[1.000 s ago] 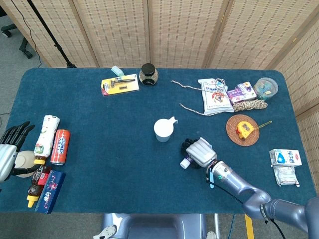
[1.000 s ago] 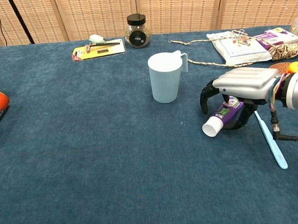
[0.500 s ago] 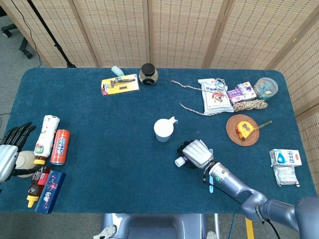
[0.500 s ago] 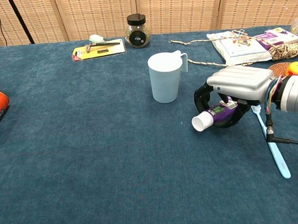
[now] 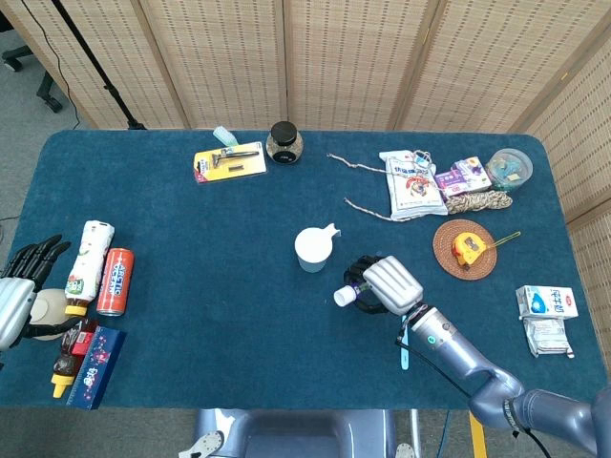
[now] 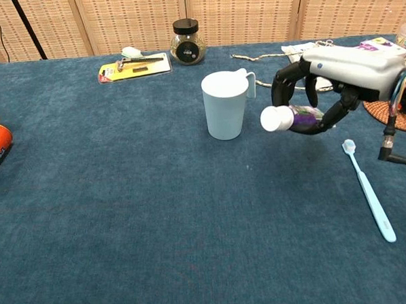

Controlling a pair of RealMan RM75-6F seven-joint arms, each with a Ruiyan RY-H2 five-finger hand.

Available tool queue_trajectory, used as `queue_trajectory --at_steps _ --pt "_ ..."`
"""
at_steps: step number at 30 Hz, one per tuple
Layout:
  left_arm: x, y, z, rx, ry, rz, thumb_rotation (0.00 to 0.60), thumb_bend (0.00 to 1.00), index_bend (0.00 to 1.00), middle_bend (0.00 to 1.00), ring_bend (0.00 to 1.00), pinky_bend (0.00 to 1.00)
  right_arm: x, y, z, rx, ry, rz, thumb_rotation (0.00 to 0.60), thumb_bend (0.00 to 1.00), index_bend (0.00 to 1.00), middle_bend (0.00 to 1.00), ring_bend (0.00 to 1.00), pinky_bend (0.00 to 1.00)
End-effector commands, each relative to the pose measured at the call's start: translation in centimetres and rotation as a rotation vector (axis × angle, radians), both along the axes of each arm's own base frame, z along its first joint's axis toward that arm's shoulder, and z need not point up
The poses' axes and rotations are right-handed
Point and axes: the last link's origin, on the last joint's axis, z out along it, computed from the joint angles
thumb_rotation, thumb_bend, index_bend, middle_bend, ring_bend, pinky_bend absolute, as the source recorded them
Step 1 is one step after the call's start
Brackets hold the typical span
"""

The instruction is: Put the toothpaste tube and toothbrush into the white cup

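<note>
The right hand [image 6: 322,94] holds the toothpaste tube [image 6: 290,117] in the air beside the white cup [image 6: 225,104]; nothing is in yet, and the toothbrush [image 6: 370,191] lies untouched.

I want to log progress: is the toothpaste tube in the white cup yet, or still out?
Out. The right hand grips the toothpaste tube in the air beside the white cup.

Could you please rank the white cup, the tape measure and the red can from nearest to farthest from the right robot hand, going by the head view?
From the right robot hand, which holds the toothpaste tube:
1. White cup, just up-left of it.
2. Tape measure, on the round mat to its right, a little farther.
3. Red can, far off at the table's left edge.
</note>
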Motion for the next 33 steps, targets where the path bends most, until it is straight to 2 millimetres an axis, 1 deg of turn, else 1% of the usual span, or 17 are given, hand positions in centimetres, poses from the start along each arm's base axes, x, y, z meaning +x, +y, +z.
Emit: queue_trajectory --at_steps 1,5,8,11,13,15,19,23,28,30,33 --pt "0.0 0.0 0.1 -0.002 -0.004 -0.002 0.600 0.09 0.00 0.00 0.00 0.00 0.7 -0.5 2.5 -0.023 -0.113 -0.065 0.600 0.46 0.62 0.53 0.37 0.52" --pt "0.0 -0.1 0.1 -0.001 -0.007 -0.006 0.600 0.09 0.00 0.00 0.00 0.00 1.4 -1.4 4.3 -0.058 -0.174 -0.091 0.600 0.46 0.62 0.53 0.38 0.52" --pt "0.0 -0.2 0.2 -0.003 -0.009 -0.009 0.600 0.09 0.00 0.00 0.00 0.00 2.5 -2.5 6.1 -0.096 -0.245 -0.116 0.600 0.47 0.62 0.53 0.38 0.52" --pt "0.0 -0.3 0.2 -0.005 -0.011 -0.011 0.600 0.09 0.00 0.00 0.00 0.00 4.0 -3.8 7.6 -0.111 -0.357 -0.163 0.600 0.46 0.62 0.54 0.38 0.52" --pt "0.0 -0.2 0.1 -0.006 -0.010 -0.011 0.600 0.09 0.00 0.00 0.00 0.00 4.9 -4.5 8.1 -0.110 -0.416 -0.188 0.600 0.46 0.63 0.54 0.38 0.53" --pt "0.1 -0.2 0.1 -0.008 -0.009 -0.012 0.600 0.09 0.00 0.00 0.00 0.00 6.2 -5.2 8.5 -0.102 -0.485 -0.218 0.600 0.47 0.63 0.54 0.38 0.53" --pt "0.1 -0.2 0.0 -0.014 -0.008 -0.014 0.600 0.09 0.00 0.00 0.00 0.00 8.8 -6.4 8.1 -0.051 -0.581 -0.277 0.600 0.47 0.63 0.54 0.38 0.53" --pt "0.1 -0.2 0.0 -0.015 -0.010 -0.015 0.600 0.09 0.00 0.00 0.00 0.00 11.4 -7.0 6.9 0.015 -0.672 -0.335 0.600 0.47 0.63 0.54 0.38 0.53" --pt "0.0 -0.2 0.2 -0.014 -0.016 -0.018 0.600 0.09 0.00 0.00 0.00 0.00 13.7 -7.4 5.5 0.085 -0.775 -0.420 0.600 0.47 0.63 0.54 0.38 0.51" --pt "0.0 -0.2 0.1 -0.020 -0.012 -0.021 0.600 0.09 0.00 0.00 0.00 0.00 14.4 -7.4 4.9 0.099 -0.816 -0.457 0.600 0.47 0.63 0.54 0.38 0.49" --pt "0.1 -0.2 0.0 -0.029 -0.013 -0.029 0.600 0.09 0.00 0.00 0.00 0.00 15.2 -7.3 4.0 0.113 -0.874 -0.505 0.600 0.47 0.63 0.54 0.38 0.49"
